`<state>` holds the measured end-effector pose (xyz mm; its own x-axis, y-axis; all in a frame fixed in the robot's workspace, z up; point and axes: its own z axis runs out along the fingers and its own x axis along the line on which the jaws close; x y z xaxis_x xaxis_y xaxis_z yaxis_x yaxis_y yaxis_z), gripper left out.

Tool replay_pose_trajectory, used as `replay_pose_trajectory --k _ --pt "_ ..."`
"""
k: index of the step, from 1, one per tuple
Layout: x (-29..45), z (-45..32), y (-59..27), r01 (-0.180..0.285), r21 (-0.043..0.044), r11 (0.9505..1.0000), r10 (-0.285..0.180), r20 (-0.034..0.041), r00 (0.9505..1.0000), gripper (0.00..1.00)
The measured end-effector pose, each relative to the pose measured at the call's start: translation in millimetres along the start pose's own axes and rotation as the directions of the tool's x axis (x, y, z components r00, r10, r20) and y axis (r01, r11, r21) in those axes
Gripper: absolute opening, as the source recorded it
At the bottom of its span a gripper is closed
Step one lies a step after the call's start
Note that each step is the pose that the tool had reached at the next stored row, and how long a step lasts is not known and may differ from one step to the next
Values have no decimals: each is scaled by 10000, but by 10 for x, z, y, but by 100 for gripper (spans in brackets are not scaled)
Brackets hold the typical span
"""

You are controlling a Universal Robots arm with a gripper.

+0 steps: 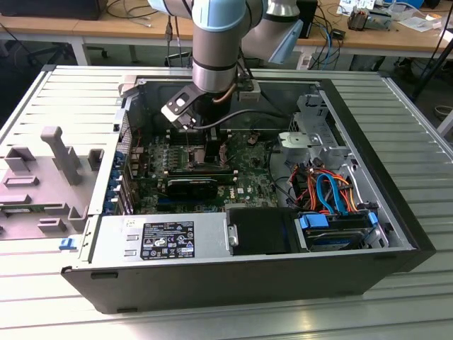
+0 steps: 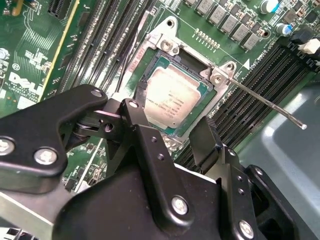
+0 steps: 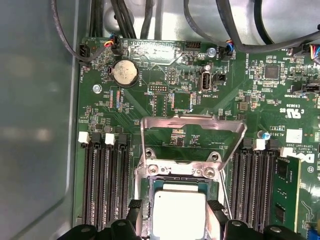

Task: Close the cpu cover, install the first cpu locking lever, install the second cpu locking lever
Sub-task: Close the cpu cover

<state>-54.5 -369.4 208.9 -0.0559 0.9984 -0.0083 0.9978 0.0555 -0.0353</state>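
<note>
The cpu cover (image 3: pixel 192 131), a silvery metal frame, stands raised on its hinge, and the green board shows through its square opening. Below it the bare cpu (image 3: pixel 177 216) lies in its socket; it also shows in the second wrist view (image 2: pixel 175 95). My gripper (image 3: pixel 175 209) is open, its black fingers (image 3: pixel 135 207) straddling the cpu just above it. In the second wrist view the gripper (image 2: pixel 167 116) hangs over the socket's edge. A thin locking lever (image 2: pixel 265 104) sticks out free from the socket corner. In the exterior view the gripper (image 1: pixel 204 134) reaches down into the case over the board.
Dark memory slots (image 3: pixel 105 185) flank the socket on both sides. A black oblong block (image 1: pixel 192 188) and a grey power-supply box (image 1: pixel 159 241) sit nearer the case front. Coloured cables and drive bays (image 1: pixel 333 195) are at the exterior view's right. The case wall (image 3: pixel 35 125) runs beside the board.
</note>
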Motion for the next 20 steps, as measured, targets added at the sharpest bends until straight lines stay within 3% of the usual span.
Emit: replay_pose_trajectory --k 13,18,20 --pt "28 25 -59 4 -4 10000 -4 -105 9999 62" --pt "30 64 -64 7 -9 10000 -7 -224 9997 62" --pt "31 -27 -66 7 -16 10000 -7 -237 9997 62"
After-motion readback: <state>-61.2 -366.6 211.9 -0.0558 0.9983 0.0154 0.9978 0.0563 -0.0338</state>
